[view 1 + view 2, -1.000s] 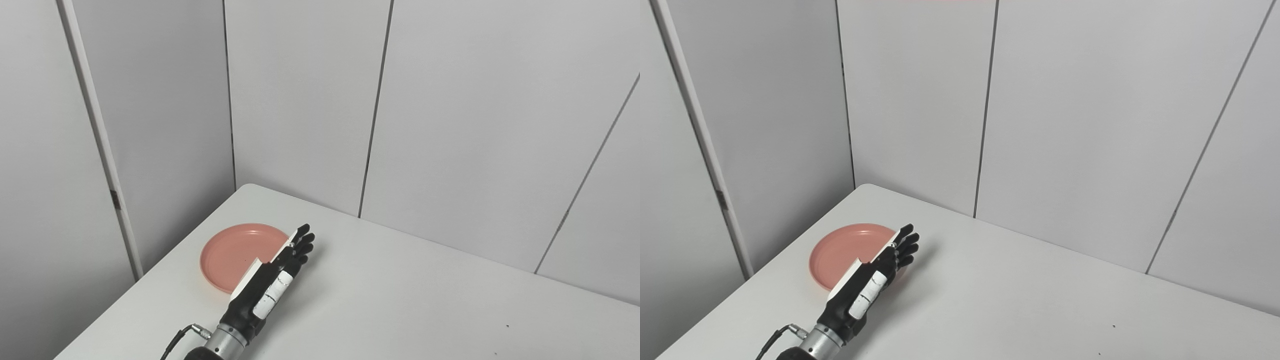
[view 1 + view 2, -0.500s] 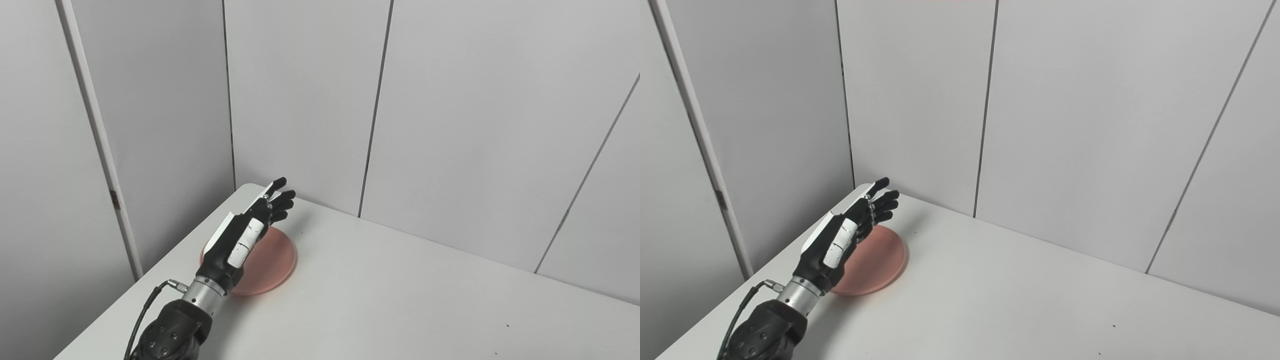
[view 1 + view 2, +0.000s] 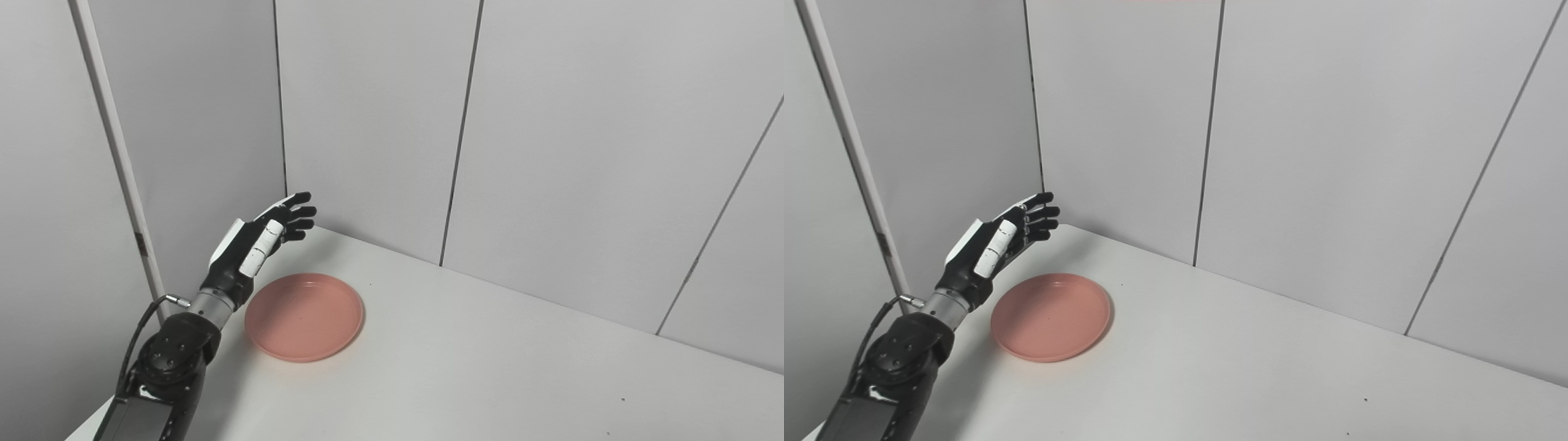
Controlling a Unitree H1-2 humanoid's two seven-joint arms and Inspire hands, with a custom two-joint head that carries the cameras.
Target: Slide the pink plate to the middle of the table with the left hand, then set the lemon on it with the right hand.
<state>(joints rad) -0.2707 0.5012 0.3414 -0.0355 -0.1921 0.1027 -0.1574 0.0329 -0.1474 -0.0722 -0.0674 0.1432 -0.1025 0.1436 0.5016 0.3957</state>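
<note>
Pink plate (image 3: 304, 316): flat near table (image 3: 490, 367) corner, untouched; left hand (image 3: 263, 236) raised beyond its far-left rim, fingers spread, empty, seemingly placed to push it centreward.

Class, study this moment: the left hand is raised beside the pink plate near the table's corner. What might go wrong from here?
1. The left hand hangs open above and left of the plate, not touching; a sweep might pass over it.
2. The plate lies near the table's left edge; a misdirected push might send it off.
3. No lemon shows in either view.
</note>
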